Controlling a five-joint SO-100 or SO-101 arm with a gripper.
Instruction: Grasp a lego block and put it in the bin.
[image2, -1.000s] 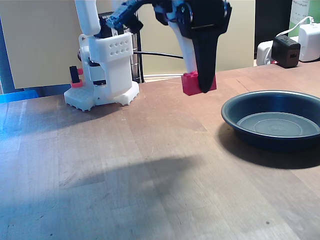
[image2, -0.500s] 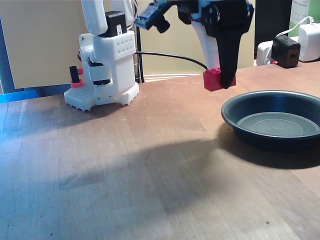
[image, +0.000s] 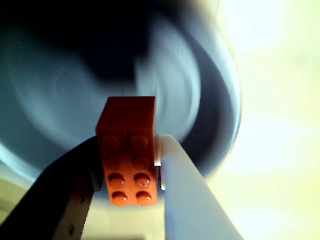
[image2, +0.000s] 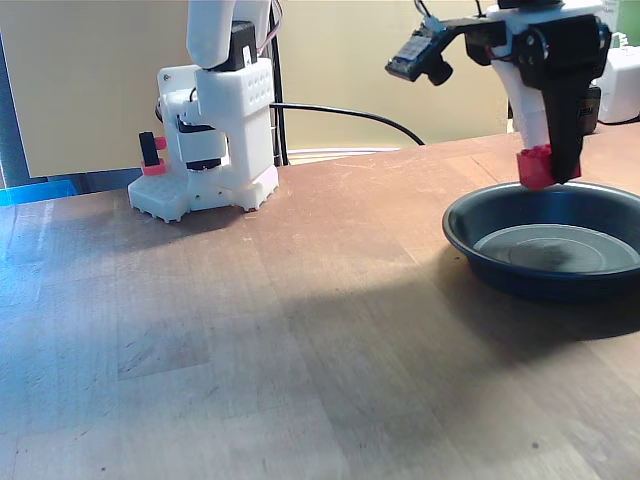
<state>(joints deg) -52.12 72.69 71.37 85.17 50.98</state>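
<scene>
While the brick's hanging over the pan:
Wrist view: the gripper (image: 135, 200) is clamping the lego block (image: 128, 150) between its dark and white jaws, long axis running along the fingers, studs facing the camera, the blurred bin (image: 210, 125) beneath.
Fixed view: gripper (image2: 548, 172) is holding the lego block (image2: 534, 166) above the bin (image2: 470, 245) rim's far side.
Tip: I'd centre it more, lower, then let go.

Over by the right side, the gripper (image2: 553, 172) hangs above the far rim of the bin (image2: 470, 236), clamping the lego block (image2: 534, 166) (bright red, partly hidden behind the dark finger), clear of the wooden table (image2: 250, 330).
</scene>
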